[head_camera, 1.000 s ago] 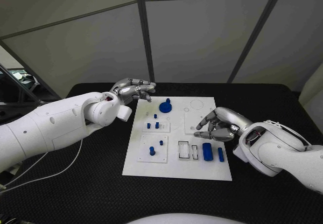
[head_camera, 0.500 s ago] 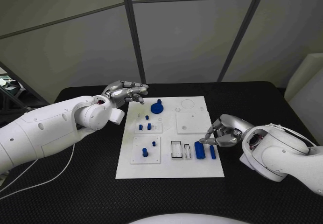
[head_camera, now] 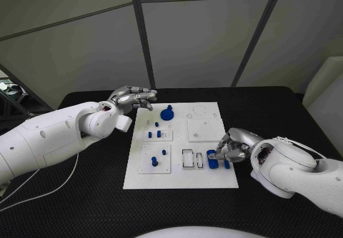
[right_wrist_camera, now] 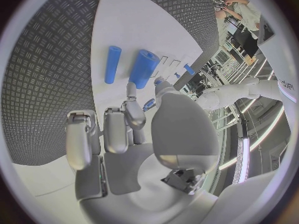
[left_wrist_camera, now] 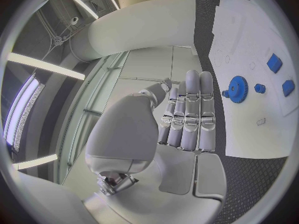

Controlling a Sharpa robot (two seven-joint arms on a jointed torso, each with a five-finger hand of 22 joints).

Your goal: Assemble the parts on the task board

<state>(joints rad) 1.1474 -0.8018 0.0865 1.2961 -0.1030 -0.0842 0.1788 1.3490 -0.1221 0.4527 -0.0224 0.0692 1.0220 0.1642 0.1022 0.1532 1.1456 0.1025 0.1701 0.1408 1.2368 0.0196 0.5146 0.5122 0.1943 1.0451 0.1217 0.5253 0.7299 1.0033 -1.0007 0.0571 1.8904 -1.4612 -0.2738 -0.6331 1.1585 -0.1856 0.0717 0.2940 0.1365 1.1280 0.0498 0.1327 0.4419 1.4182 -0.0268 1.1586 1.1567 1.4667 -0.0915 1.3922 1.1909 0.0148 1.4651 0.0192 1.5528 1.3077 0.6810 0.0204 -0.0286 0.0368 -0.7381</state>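
Head view: the white rectangular task board (head_camera: pixel 182 176) lay mid-table. The right hand (head_camera: pixel 230 146) hovered at its right edge, just beside a thick blue cylinder (head_camera: pixel 212 159) and thin blue rod (head_camera: pixel 226 163); fingers curled inward, holding nothing. The left hand (head_camera: pixel 134 96) hung beyond the board's far-left corner.

Left wrist view: fingers (left_wrist_camera: pixel 190 109) lay straight, pressed together, near a blue gear-shaped part (left_wrist_camera: pixel 238 88).

Right wrist view: the cylinder (right_wrist_camera: pixel 143 68) and rod (right_wrist_camera: pixel 112 63) lay side by side, untouched.

- Task board (head_camera: pixel 203 181): white.
- Parts: blue, such as the gear (head_camera: pixel 166 114) and the thick cylinder (head_camera: pixel 211 159).
- Worktop (head_camera: pixel 85 198): black, with a raised tread pattern.
- Both hands, left (head_camera: pixel 134 97) and right (head_camera: pixel 230 148): silver.
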